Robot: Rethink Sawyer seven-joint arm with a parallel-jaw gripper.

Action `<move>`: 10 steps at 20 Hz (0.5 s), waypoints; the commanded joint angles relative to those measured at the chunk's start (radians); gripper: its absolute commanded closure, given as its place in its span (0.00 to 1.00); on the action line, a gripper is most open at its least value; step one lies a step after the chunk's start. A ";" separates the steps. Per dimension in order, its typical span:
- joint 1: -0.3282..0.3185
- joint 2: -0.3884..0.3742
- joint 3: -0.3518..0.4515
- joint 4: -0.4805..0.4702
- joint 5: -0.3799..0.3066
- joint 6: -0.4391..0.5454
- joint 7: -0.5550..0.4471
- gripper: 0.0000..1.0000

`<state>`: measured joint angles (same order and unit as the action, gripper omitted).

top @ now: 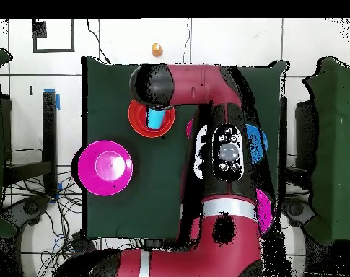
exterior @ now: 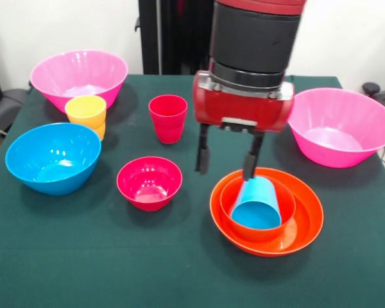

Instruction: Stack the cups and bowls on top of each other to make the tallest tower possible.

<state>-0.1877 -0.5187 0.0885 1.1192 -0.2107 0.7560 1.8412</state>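
Observation:
My gripper is open and hangs over the left rim of the wide orange bowl. A small orange bowl sits inside it, and the blue cup lies tilted in that, mouth toward the camera. One finger is well above the cup; the other finger is clear of it. The yellow cup sits nested on the orange cup. The red cup stands upright alone. In the overhead view the arm hides the gripper; the wide orange bowl and blue cup show.
A crimson bowl sits left of the gripper and a blue bowl further left. Pink bowls stand at the far left and at the right. In the overhead view one pink bowl shows fully.

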 commanded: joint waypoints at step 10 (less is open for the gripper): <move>-0.004 0.172 0.130 0.039 0.040 -0.268 0.076 0.00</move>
<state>-0.1718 -0.4728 0.1028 1.1122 -0.1842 0.5944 1.8416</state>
